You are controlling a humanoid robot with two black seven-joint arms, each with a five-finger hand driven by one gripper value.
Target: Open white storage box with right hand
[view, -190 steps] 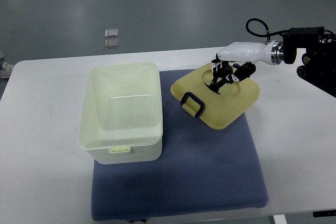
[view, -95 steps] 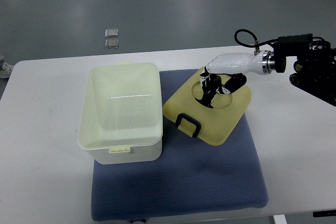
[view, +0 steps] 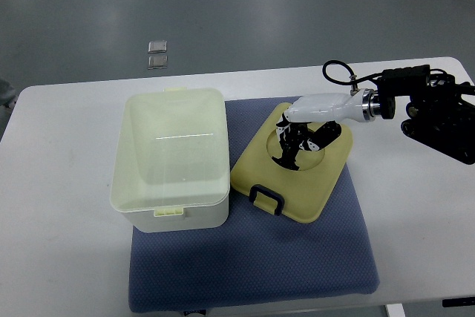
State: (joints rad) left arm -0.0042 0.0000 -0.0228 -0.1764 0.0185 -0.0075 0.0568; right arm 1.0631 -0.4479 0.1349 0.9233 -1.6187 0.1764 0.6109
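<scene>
- From my seat I see 1 white storage box (view: 171, 157) standing on the left part of a blue mat (view: 252, 257), which lies on a white table (view: 59, 257).
- The box is open at the top; I look straight into its pale, translucent inside, and a small latch tab (view: 168, 212) shows at its near edge, another at its far edge.
- Its lid (view: 293, 165), a pale yellow, lies flat on the mat just to the right of the box, close to it; I cannot tell whether they touch.
- The lid sits turned at an angle, with its black handle (view: 266, 199) at the near-left corner, pointing toward me.
- The right hand (view: 297, 142) comes in from the right edge on a white forearm shell (view: 323, 106), with a black cable looping above the wrist.
- Its dark fingers (view: 288, 150) point down onto the round recess in the middle of the lid and are bunched close together there.
- I cannot tell from this steep angle whether those fingers actually pinch the lid or only rest on its surface, so I will not call the grip either way.
- The black arm joint (view: 438, 113) sits over the right end of the table, clear of the mat.
- On the grey floor beyond the table I see 2 small square plates (view: 157, 54), 1 just behind the other.
</scene>
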